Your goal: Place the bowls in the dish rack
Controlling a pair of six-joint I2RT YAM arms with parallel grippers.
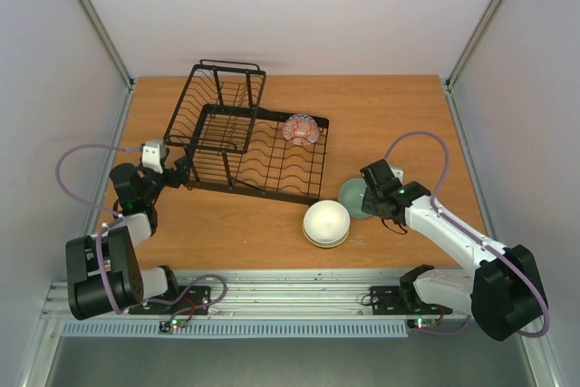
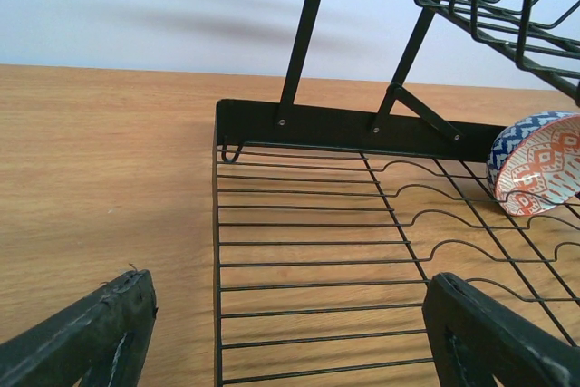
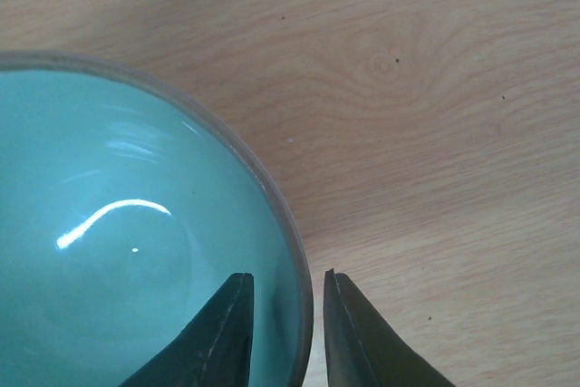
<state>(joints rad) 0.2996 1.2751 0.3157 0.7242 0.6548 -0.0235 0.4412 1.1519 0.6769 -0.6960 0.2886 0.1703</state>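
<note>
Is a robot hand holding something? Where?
The right gripper straddles the rim of the green bowl, one finger inside, one outside; whether it pinches cannot be told. The left gripper holds nothing.

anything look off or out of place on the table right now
The cream bowl seems to sit upright on another bowl, open side up, just off the near right corner of the dish rack. Nothing looks spilled or broken; the patterned bowl stands on edge in the rack.

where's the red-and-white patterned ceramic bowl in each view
top external: red-and-white patterned ceramic bowl in the far right corner of the black wire dish rack
left wrist: the bowl at the right edge, standing on the tray wires
right wrist: not in it
shared landmark: the dish rack
</note>
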